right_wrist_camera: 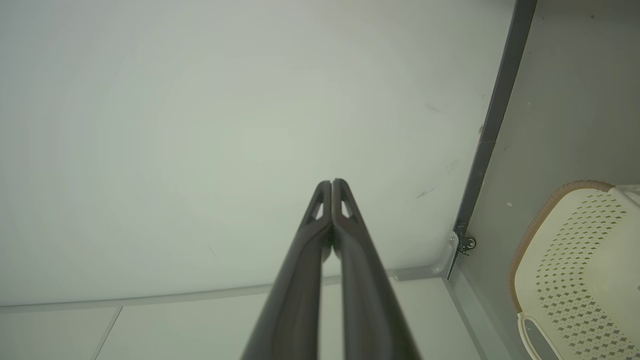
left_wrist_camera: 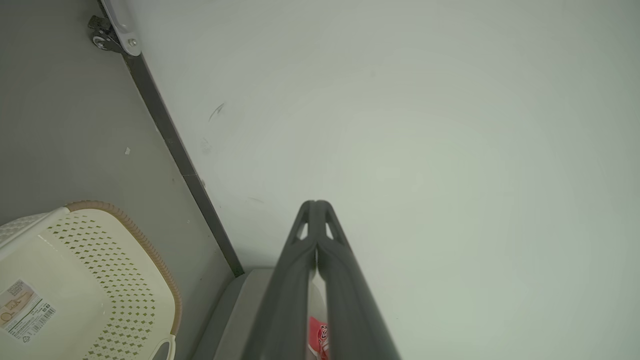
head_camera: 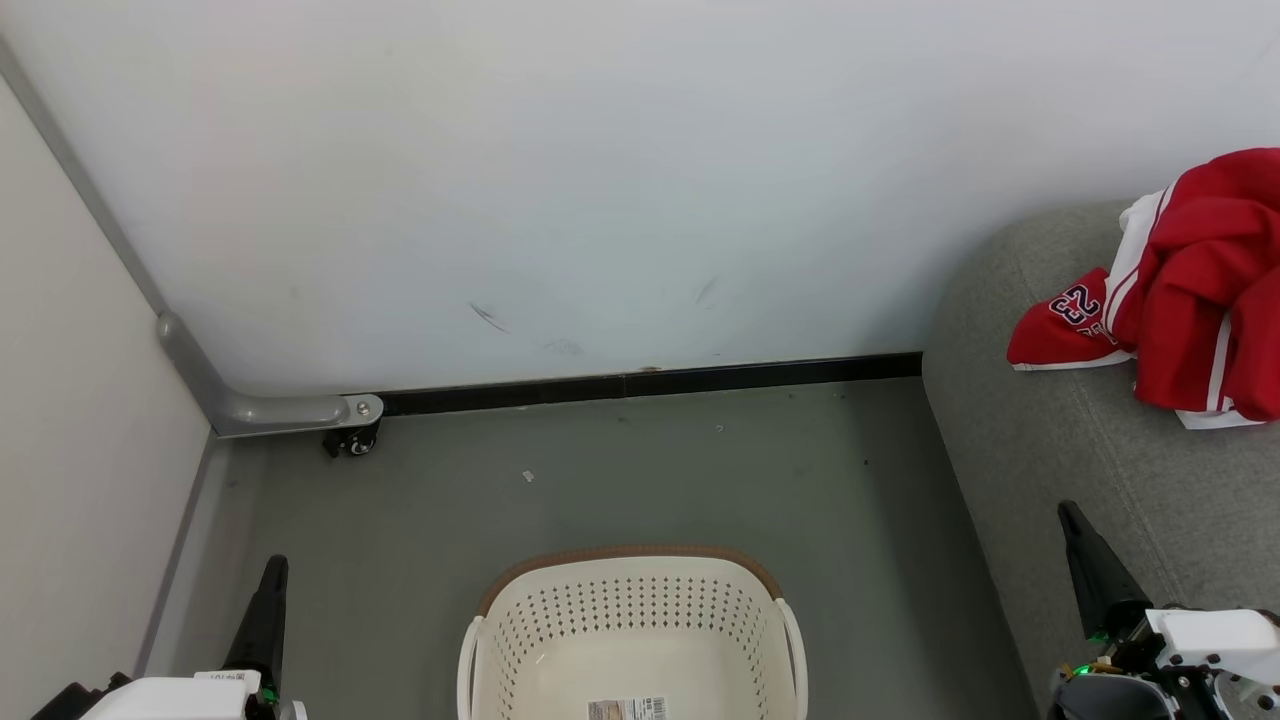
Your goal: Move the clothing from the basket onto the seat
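The clothing is piled on the seat; nothing is seen in the basket. Both pairs of jaws are pressed together, nothing held. The pile could be knocked off if an arm is swung near.

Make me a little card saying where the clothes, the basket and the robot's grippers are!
clothes: red heap, lying on the seat
basket: on the floor, no clothes seen inside
left gripper: shut, empty, left of the basket
right gripper: shut, empty, near the seat
job: looks done
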Robot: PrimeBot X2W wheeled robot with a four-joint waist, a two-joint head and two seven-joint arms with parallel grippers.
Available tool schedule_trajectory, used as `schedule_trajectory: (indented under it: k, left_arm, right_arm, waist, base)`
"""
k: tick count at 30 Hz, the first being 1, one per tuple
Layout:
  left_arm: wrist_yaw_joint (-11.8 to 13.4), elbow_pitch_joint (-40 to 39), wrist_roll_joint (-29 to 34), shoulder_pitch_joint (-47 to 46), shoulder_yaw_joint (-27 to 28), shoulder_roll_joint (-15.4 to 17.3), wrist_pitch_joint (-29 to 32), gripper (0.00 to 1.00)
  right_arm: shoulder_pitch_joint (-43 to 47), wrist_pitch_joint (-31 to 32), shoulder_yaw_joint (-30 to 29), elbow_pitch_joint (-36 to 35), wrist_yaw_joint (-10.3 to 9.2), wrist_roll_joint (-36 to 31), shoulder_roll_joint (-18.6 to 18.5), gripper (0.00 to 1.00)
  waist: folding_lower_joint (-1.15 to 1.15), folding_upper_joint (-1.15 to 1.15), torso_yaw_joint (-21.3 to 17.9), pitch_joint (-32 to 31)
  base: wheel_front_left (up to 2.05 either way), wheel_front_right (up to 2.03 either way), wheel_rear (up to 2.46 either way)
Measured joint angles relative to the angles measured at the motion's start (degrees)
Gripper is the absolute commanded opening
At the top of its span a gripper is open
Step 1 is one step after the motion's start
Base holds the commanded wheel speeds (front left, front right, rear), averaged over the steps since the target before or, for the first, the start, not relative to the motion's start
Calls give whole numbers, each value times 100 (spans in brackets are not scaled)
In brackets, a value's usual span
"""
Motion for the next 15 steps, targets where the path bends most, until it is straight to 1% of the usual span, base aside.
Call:
schedule_trajectory:
  k: [15]
  left_arm:
    - [0, 2, 0, -13, 3, -1, 1, 0]
  right_arm:
    - [-11, 2, -16, 5, 0, 0, 1, 0]
  waist:
    - [0, 0, 0, 0]
  base:
    - [0, 0, 0]
